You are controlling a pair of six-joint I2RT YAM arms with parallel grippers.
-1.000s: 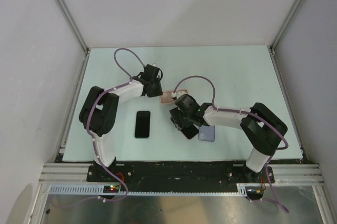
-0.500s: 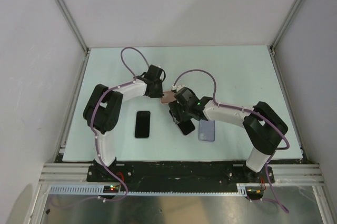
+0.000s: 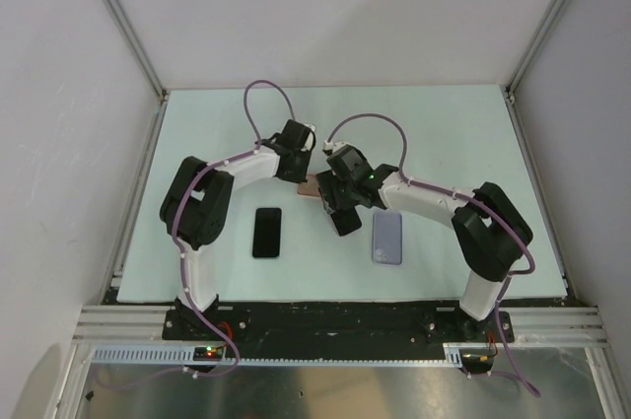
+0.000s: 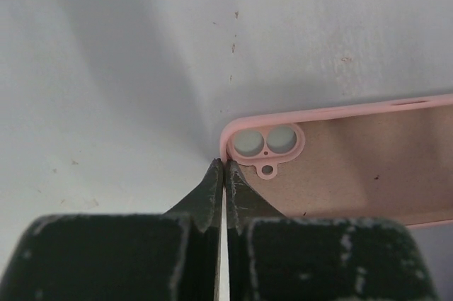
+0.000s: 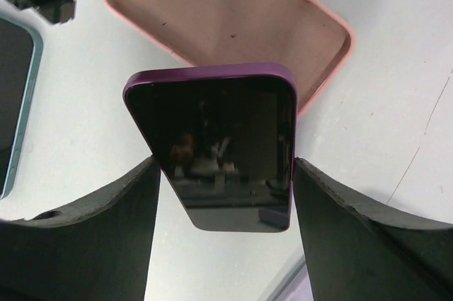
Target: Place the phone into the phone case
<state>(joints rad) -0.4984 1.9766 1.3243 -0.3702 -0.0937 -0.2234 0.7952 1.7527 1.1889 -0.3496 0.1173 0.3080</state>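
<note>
The pink phone case (image 4: 354, 173) lies open side up on the pale table, its camera cutout nearest my left gripper (image 4: 224, 165). That gripper is shut on the case's rim at the corner, one finger outside the wall and one inside. From above, the case (image 3: 309, 186) shows only as a sliver between the two grippers. My right gripper (image 5: 225, 164) is shut on the phone (image 5: 219, 145), a dark screen with a purple edge, gripped by its long sides. The phone's far end hangs tilted over the near edge of the case (image 5: 233, 18).
A black phone with a teal edge (image 3: 266, 232) lies flat to the left of the grippers. A lavender phone-sized item (image 3: 387, 238) lies to the right, under my right forearm. White walls close in the table on three sides.
My left gripper has reached the case's corner and shut on its rim. My right gripper has carried the phone away from the near edge to the case, uncovering the lavender item.
</note>
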